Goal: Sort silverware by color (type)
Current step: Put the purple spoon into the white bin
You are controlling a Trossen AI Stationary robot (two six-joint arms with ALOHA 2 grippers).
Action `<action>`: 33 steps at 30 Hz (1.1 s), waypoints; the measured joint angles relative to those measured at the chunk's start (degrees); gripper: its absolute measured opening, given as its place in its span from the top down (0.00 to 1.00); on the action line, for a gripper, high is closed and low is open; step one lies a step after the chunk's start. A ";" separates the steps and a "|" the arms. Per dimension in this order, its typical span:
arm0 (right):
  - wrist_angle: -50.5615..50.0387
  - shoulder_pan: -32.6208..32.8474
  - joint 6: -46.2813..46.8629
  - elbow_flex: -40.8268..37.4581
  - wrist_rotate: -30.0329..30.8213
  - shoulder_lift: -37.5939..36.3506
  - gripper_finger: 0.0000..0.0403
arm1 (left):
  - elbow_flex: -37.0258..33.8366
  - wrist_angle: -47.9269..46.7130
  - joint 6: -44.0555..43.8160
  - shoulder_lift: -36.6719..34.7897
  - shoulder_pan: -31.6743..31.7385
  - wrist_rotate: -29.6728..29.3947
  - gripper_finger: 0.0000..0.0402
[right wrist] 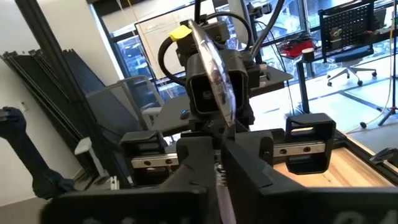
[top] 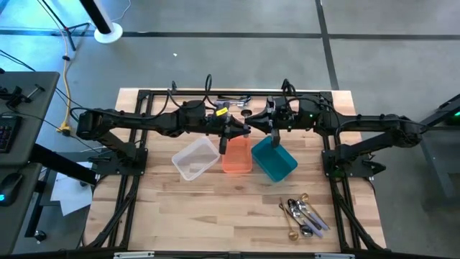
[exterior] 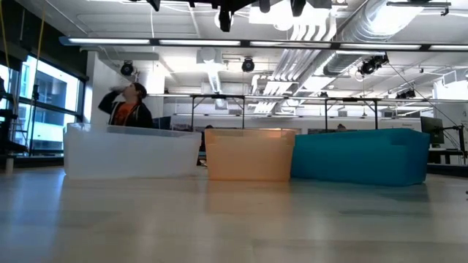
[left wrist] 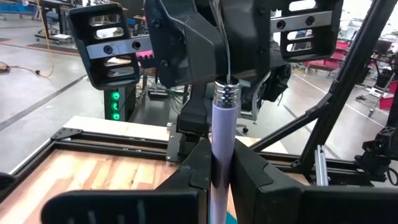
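Left pincer [top: 231, 135], seen from the high view, hangs above the orange bin [top: 237, 157] at the middle of the wooden surface [top: 215, 216], nose to nose with the right pincer [top: 257, 129], which reaches in from the other side near the teal bin [top: 274, 161]. A clear bin [top: 195, 159] completes the row of 3, touching the orange one. The loose silverware [top: 305, 214], silver and gold pieces in a small heap, lies well apart from the bins near the surface's right front corner. From the low view, the 3 bins stand side by side on the wood, clear, orange, teal, with only dark arm parts showing at the upper edge above the orange bin; a person [exterior: 128, 106] is far back in the room. The left wrist view shows the left pincer clenched on a lilac-handled utensil [left wrist: 222, 130], its handle upright with a chrome collar at the upper end and a thin metal neck rising in front of the right pincer's body just behind. From the right wrist view, the same utensil stands upright, its shiny end raised before the left pincer; whether the right pincer is grasping the handle or has released it, I cannot tell.
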 joint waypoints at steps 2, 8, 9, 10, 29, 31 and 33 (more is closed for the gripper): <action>0.00 0.03 0.03 0.00 -0.34 -0.02 0.84 | -0.01 0.00 0.00 0.00 0.01 -0.12 0.96; -0.53 0.05 -0.01 0.00 -0.83 -0.02 0.56 | -0.05 0.02 -0.10 0.00 0.09 -0.71 0.96; -0.62 -0.10 -0.01 0.00 -0.83 -0.02 0.53 | -0.05 0.02 -0.11 0.00 0.09 -0.72 0.96; -0.74 -0.30 0.00 0.00 -0.85 -0.05 0.50 | -0.05 0.01 -0.12 0.00 0.09 -0.73 0.96; -11.17 -4.43 -1.49 -0.17 -0.39 -4.31 0.45 | 0.15 -4.85 3.47 -4.94 0.02 -0.49 0.96; -13.36 -5.02 -1.51 -0.22 -0.37 -6.41 0.45 | 0.15 -7.65 4.40 -6.58 0.02 -0.52 0.96; -15.50 -5.71 -1.51 -0.20 -0.37 -8.57 0.45 | 0.15 -10.14 5.26 -8.11 0.02 -0.70 0.96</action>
